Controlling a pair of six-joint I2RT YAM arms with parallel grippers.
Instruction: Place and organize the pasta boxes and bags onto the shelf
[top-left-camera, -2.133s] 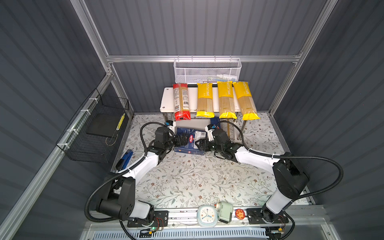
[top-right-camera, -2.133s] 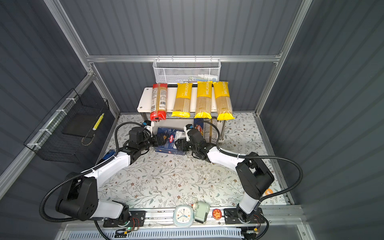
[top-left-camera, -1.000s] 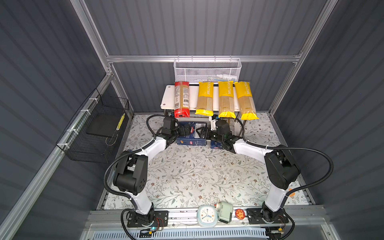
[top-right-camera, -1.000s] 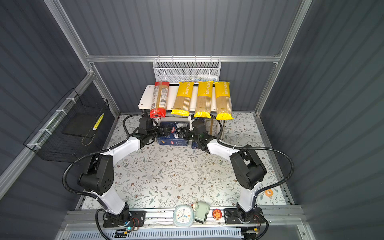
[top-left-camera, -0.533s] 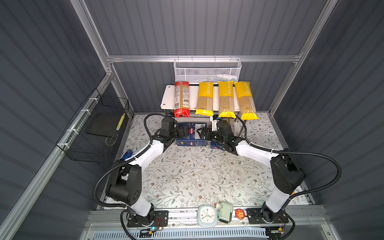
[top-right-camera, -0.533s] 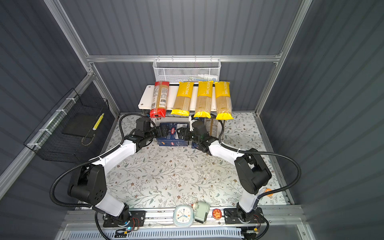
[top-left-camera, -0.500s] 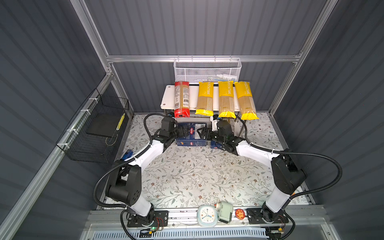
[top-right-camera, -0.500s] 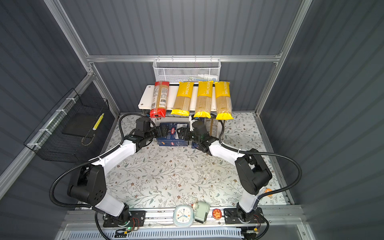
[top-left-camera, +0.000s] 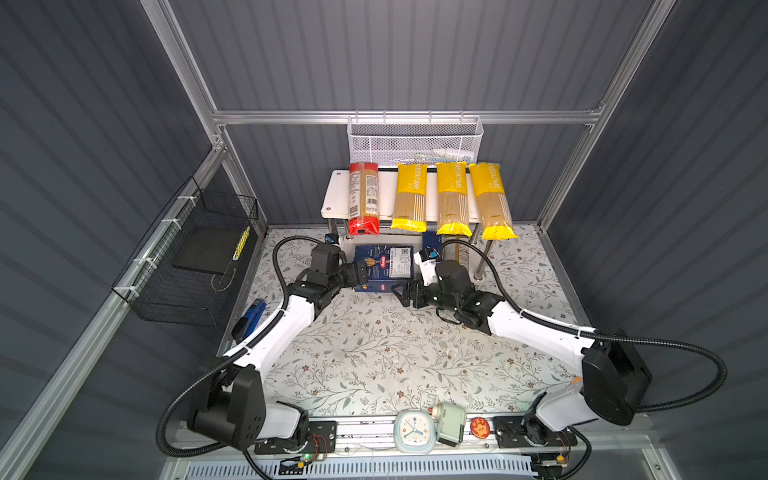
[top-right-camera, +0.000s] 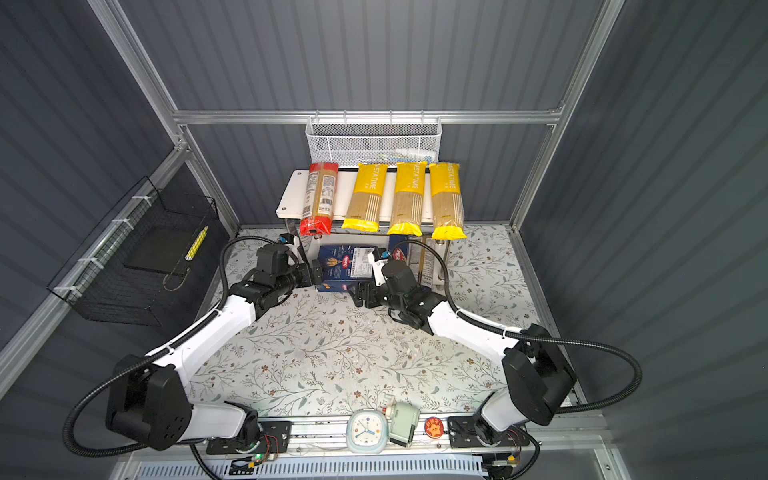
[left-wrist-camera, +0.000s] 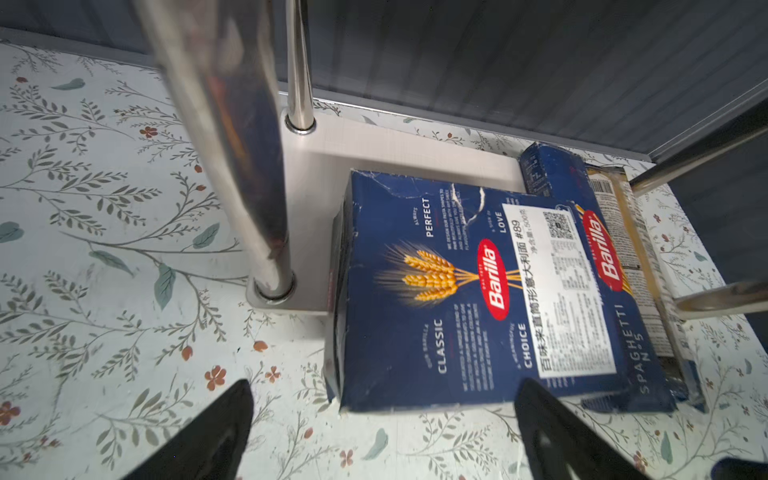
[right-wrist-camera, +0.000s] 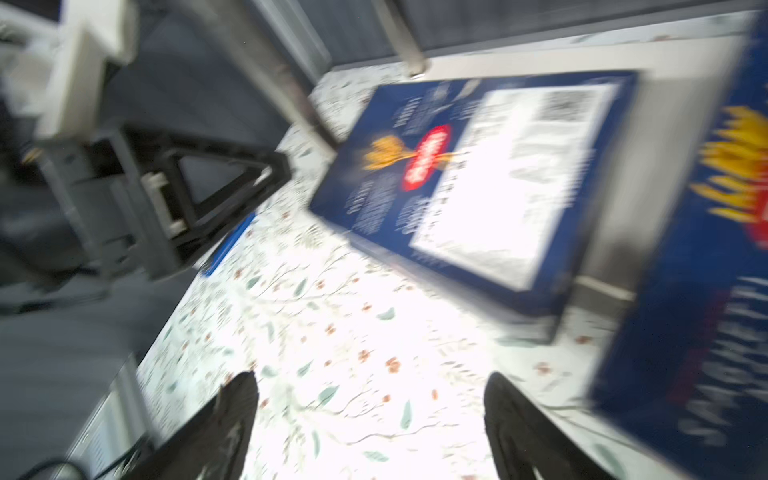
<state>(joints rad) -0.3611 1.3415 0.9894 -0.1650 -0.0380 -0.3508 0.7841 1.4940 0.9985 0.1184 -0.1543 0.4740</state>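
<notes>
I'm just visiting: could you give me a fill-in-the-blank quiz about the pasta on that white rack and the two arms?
The shelf's top board carries ___ yellow bags.
The wide blue box shows the brand name ___.
The left tool and right tool both have their jaws ___.
Missing words: three; Barilla; open.
</notes>
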